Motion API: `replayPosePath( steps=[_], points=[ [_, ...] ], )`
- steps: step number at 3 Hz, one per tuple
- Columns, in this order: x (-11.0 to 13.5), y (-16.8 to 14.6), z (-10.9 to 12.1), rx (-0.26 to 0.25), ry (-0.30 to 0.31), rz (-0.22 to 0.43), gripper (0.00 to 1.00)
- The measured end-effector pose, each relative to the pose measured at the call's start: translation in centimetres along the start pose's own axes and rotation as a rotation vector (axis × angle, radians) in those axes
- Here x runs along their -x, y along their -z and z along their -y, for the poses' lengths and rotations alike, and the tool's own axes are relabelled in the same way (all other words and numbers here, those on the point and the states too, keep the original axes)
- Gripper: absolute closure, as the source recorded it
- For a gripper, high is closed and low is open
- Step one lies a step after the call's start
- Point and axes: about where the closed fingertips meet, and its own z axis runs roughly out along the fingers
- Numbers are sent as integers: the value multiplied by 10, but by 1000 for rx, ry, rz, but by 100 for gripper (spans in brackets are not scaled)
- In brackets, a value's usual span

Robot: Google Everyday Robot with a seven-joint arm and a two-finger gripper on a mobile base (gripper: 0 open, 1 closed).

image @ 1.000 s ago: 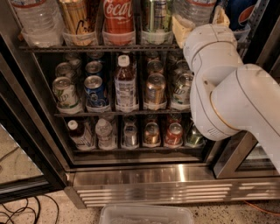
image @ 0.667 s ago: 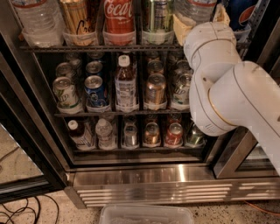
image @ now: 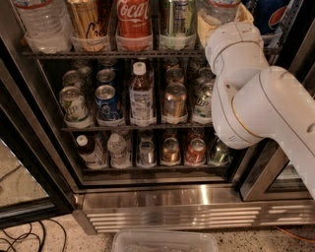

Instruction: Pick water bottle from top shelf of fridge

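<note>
Gripper at the top shelf's right end, tan fingers partly open and closing, flanking the water bottle.

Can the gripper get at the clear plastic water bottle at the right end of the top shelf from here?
Probably yes. The gripper sits right at that water bottle on the dark wire top shelf; the stainless-steel fridge stands open and nothing blocks its front. The white arm hides the contact.
</note>
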Motion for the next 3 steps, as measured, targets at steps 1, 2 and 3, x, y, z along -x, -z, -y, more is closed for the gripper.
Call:
replayPosePath(
  steps=[1, 2, 3],
  points=[
    [1, 6, 6, 9, -12, 17, 86],
    [1, 5, 6, 9, -12, 17, 100],
    [7, 5, 7, 16, -14, 29, 100]
  ],
)
